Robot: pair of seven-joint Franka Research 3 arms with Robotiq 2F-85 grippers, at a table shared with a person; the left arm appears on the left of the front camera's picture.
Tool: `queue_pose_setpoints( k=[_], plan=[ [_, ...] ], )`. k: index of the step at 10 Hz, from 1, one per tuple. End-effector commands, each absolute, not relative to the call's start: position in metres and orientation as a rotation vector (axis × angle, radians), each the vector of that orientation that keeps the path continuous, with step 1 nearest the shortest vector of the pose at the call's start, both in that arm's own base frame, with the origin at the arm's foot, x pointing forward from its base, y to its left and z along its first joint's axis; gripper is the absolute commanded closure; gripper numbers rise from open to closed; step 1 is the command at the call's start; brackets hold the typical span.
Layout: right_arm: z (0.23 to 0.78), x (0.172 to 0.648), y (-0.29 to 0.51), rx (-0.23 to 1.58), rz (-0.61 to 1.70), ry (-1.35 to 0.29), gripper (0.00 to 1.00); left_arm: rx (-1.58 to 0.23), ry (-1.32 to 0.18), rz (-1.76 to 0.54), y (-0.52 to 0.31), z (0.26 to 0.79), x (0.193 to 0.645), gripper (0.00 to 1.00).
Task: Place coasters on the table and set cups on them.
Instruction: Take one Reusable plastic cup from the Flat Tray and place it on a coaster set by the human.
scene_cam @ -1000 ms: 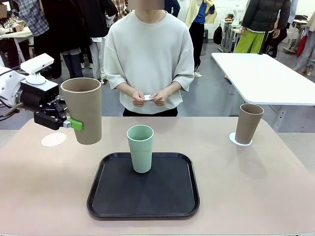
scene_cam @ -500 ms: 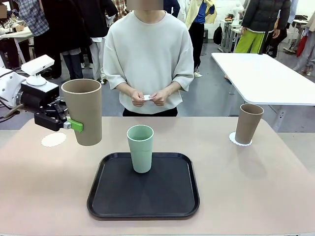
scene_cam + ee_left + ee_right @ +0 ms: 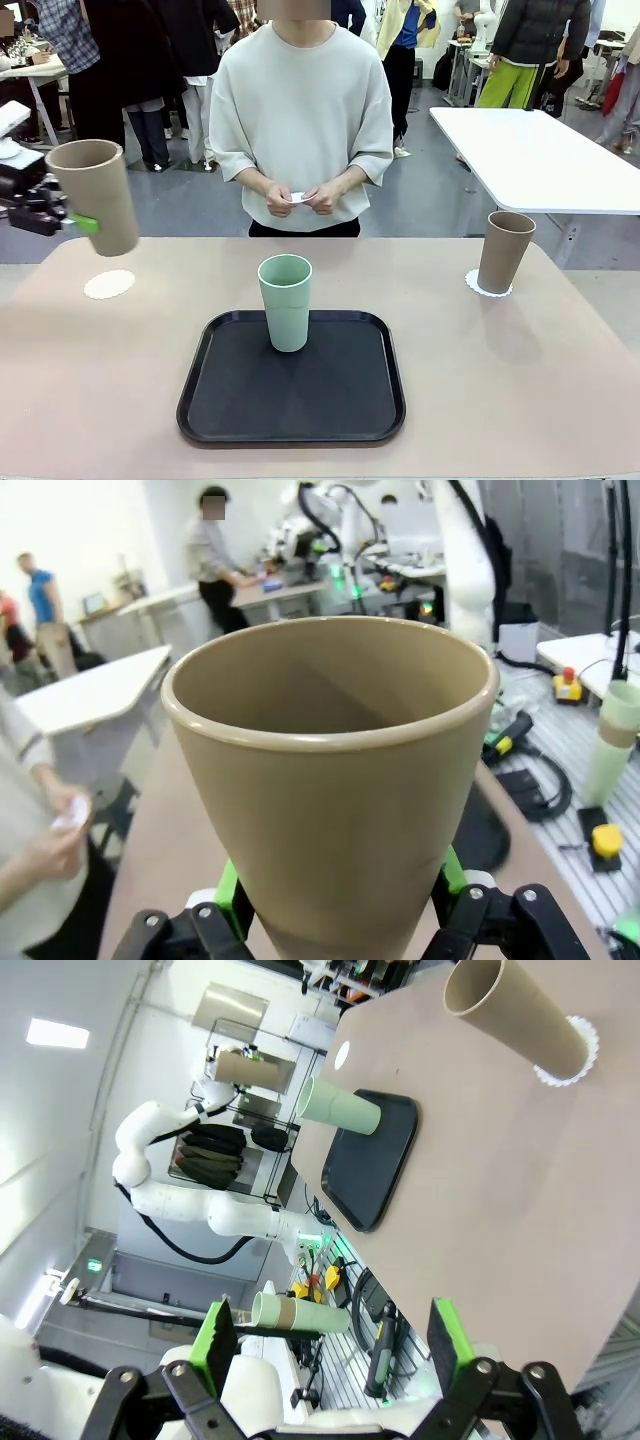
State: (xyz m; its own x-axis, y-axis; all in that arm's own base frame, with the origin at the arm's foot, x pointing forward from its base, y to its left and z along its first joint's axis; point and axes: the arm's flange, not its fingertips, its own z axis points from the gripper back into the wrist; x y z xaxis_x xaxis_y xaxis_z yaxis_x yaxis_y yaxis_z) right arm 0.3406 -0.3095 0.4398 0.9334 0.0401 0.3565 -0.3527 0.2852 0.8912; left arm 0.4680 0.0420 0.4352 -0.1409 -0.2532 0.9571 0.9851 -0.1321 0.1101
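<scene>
The large beige-pink tabletop (image 3: pixel 500 400) is filling the lower frame, carrying a black rectangular tray (image 3: pixel 230 420) at centre, where a pale mint matte tumbler (image 3: pixel 286 310) is standing upright. At the left edge, the left gripper (image 3: pixel 340 920) is clamping a tan-brown tapered tumbler (image 3: pixel 95 195) low on its wall, holding it clear above the bare white scalloped coaster (image 3: pixel 109 284), probably its target. Its long axis is running near-vertical, mouth up, leaning slightly upper-left. At right, another tan tumbler (image 3: pixel 503 252) is sitting on its lacy coaster (image 3: pixel 472 283). The right gripper (image 3: pixel 330 1360) is hanging spread wide, empty.
</scene>
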Motion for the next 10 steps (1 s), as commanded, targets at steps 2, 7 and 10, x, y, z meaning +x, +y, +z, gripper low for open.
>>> queue_pose_setpoints(
  k=[2, 7, 10],
  plan=[
    [0.440, 0.340, -0.307, 1.261, 0.267, -0.298, 0.00, -1.001, -1.102, -1.348, 0.110, 0.431, 0.502, 0.16],
    [0.440, 0.340, -0.307, 1.261, 0.267, -0.298, 0.00, -0.966, -1.091, -1.225, 0.128, 0.432, 0.502, 0.16],
    [0.440, 0.340, -0.307, 1.261, 0.267, -0.298, 0.00, -1.009, -1.066, -1.183, 0.149, 0.412, 0.510, 0.16]
  ],
)
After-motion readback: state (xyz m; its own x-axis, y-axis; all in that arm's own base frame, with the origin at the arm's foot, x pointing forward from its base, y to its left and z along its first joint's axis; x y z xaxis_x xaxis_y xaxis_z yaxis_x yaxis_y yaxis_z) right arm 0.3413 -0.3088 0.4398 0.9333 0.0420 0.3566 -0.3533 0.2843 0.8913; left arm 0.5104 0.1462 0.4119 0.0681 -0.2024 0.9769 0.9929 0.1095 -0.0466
